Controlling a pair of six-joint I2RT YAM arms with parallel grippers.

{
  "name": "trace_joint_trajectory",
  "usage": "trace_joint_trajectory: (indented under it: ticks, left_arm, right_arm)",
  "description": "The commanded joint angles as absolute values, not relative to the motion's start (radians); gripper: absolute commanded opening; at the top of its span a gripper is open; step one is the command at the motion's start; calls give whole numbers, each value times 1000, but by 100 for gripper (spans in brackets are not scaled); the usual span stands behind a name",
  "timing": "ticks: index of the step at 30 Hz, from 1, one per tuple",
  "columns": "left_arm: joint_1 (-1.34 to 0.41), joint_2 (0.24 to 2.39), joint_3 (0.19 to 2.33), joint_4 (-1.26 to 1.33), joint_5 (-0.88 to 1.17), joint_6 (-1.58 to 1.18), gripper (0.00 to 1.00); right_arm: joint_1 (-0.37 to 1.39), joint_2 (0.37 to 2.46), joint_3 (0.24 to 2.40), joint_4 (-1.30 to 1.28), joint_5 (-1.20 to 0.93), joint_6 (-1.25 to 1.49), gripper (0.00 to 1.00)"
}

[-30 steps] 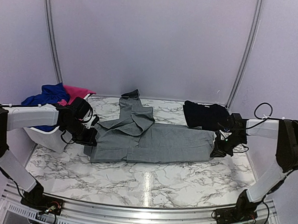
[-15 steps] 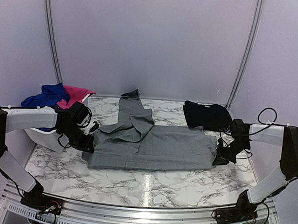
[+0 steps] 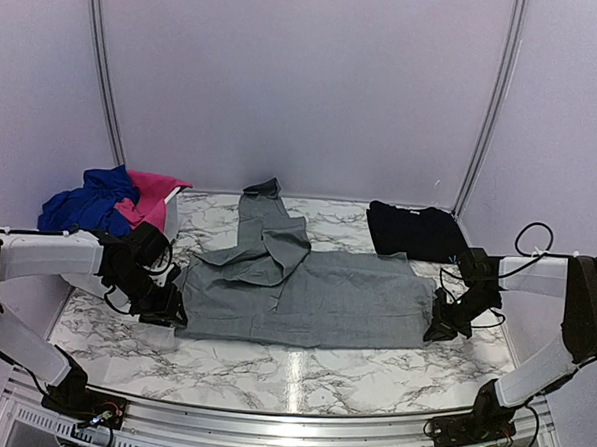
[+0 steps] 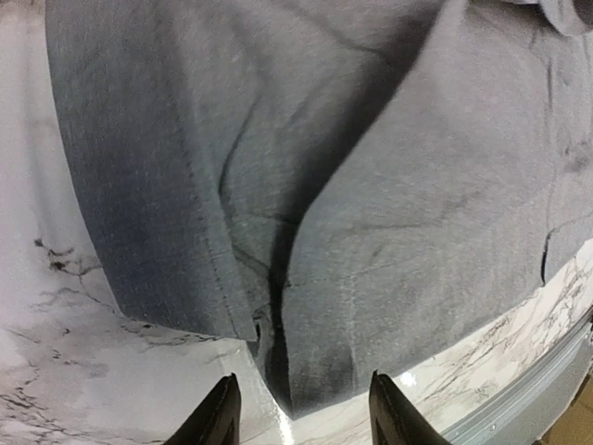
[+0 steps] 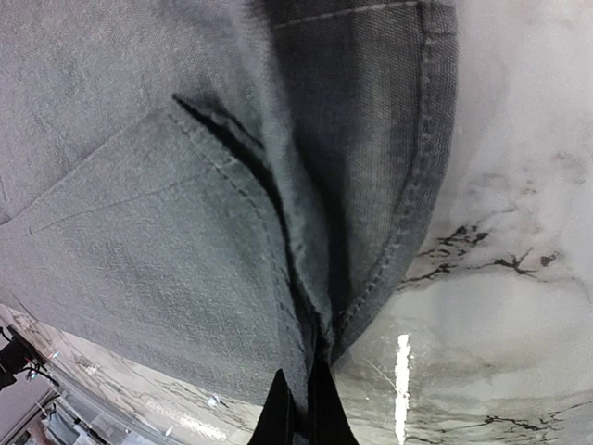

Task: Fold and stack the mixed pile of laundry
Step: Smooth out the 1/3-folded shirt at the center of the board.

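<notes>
A grey garment (image 3: 305, 294) lies spread flat across the middle of the marble table (image 3: 301, 369), with a folded part reaching toward the back. My left gripper (image 3: 169, 312) stands open at its left end. In the left wrist view the fingertips (image 4: 227, 394) straddle the hem corner of the grey garment (image 4: 371, 185) without touching it. My right gripper (image 3: 438, 329) is shut on the garment's right edge. The right wrist view shows a pinched fold of grey cloth (image 5: 167, 232) between the closed tips of the right gripper (image 5: 298, 389). A black garment (image 3: 413, 232) lies at the back right.
A white basket (image 3: 172, 217) stands at the left edge, with royal blue cloth (image 3: 84, 200) and hot-pink cloth (image 3: 150, 191) heaped on it, just behind my left arm. A metal rail (image 3: 288, 423) runs along the near edge. Curved grey walls enclose the back.
Both arms drew the grey garment toward the near edge and it now lies flatter. The left gripper has opened and let go of the left hem. The right gripper stays shut.
</notes>
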State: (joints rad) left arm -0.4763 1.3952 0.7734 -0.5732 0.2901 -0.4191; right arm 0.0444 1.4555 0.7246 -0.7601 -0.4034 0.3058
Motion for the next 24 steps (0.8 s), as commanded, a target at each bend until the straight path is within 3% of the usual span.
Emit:
trace_joint_trajectory:
  ticks: [1, 9, 13, 19, 21, 23, 24]
  left_arm:
    - [-478, 1421, 726, -494, 305, -520, 46]
    - [-477, 1436, 747, -456, 360, -510, 24]
    - [-477, 1432, 771, -461, 385, -480, 0]
    - [-480, 1350, 813, -554, 345, -438, 0]
    - [-484, 1322, 790, -577, 348, -459, 0]
    - [-491, 1292, 752, -576, 349, -495, 0]
    - [-494, 1280, 738, -575, 346, -509, 0]
  right_arm:
    - [38, 1464, 721, -748, -411, 312, 0]
    - [38, 1490, 750, -754, -418, 294, 0]
    - [37, 1505, 797, -775, -419, 276, 0]
    - [38, 1499, 826, -815, -386, 276, 0]
    - [38, 1495, 825, -823, -377, 281, 11]
    - [38, 1473, 857, -842, -322, 283, 37]
    - [38, 1453, 876, -848, -286, 289, 45]
